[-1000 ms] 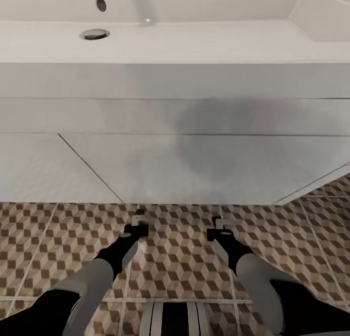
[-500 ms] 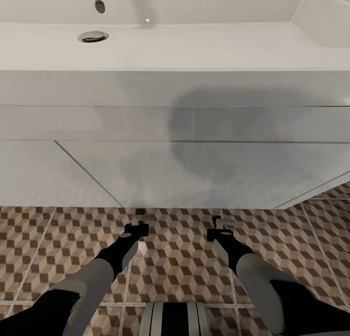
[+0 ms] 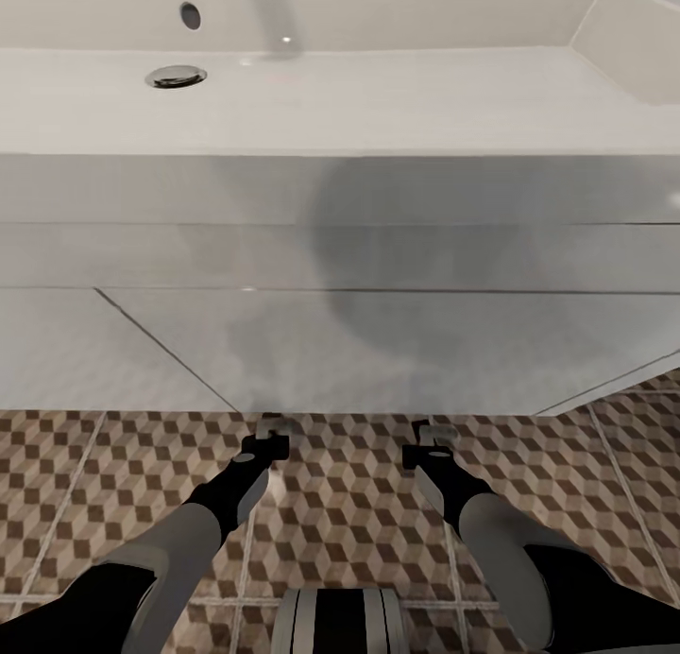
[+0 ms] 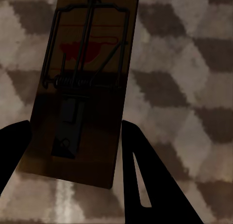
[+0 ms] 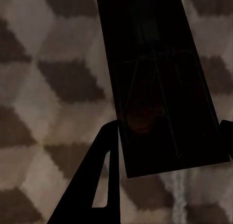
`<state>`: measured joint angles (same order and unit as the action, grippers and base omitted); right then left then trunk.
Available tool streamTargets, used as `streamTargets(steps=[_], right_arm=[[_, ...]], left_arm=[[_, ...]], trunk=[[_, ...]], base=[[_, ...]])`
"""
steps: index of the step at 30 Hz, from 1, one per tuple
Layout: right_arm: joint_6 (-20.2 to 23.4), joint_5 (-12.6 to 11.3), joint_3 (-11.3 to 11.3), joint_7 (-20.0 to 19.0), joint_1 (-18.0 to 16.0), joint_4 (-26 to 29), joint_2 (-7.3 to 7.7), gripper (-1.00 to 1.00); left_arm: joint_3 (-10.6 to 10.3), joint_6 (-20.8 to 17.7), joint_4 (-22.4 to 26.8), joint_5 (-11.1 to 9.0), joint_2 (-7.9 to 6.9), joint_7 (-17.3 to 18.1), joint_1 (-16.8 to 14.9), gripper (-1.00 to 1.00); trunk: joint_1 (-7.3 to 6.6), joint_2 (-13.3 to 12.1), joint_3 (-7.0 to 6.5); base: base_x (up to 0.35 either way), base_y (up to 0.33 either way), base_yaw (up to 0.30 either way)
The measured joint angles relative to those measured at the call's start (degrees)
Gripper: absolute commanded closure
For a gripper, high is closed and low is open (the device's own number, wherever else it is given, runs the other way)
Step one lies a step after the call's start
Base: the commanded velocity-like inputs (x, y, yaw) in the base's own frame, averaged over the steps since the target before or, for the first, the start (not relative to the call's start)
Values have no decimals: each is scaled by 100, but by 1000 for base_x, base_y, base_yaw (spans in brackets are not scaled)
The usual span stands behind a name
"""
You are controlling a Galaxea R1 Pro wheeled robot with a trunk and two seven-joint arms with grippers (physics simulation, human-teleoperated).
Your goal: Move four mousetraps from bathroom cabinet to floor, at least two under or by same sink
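Gripping a flat brown wooden mousetrap (image 4: 80, 88) with dark wire spring, the left pincer (image 3: 274, 434) hovers above the cube-patterned floor (image 3: 359, 512); the right pincer (image 3: 432, 437) clasps another shadowed mousetrap (image 5: 160, 83) before the white vanity (image 3: 378, 352).

Both arms run light grey along the forearms with black shells at the elbows and black wrist sections. The left gripper (image 3: 275, 434) and right gripper (image 3: 433, 436) end in small black fingers on black mounts. In the wrist views the fingers (image 4: 145, 185) look flat, black, with slotted cut-outs. The trunk's top is grey-and-black ribbed.
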<state>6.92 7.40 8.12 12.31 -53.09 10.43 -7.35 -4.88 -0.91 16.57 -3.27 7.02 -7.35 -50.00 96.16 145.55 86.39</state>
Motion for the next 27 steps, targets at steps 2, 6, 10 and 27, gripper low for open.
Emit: streamTargets(steps=[2, 6, 10, 27], right_arm=[[0, 2, 0, 0, 0, 0, -1, 100], [-3, 5, -6, 0, 0, 0, 0, 100], [-24, 6, -8, 0, 0, 0, -4, 100], [-88, 0, -8, -2, 0, -2, -7, 100]], left_arm=[[0, 2, 0, -3, -1, 0, 0, 100], [2, 3, 0, -4, 2, 0, 0, 100], [3, 4, 0, -3, 4, 0, 0, 100], [8, 7, -1, -4, 4, -9, 0, 100]], trunk=[[0, 0, 0], [1, 0, 0], [0, 0, 0], [-1, 0, 0]], base=[[21, -3, 0], [8, -1, 0], [2, 0, 0], [95, 0, 0]])
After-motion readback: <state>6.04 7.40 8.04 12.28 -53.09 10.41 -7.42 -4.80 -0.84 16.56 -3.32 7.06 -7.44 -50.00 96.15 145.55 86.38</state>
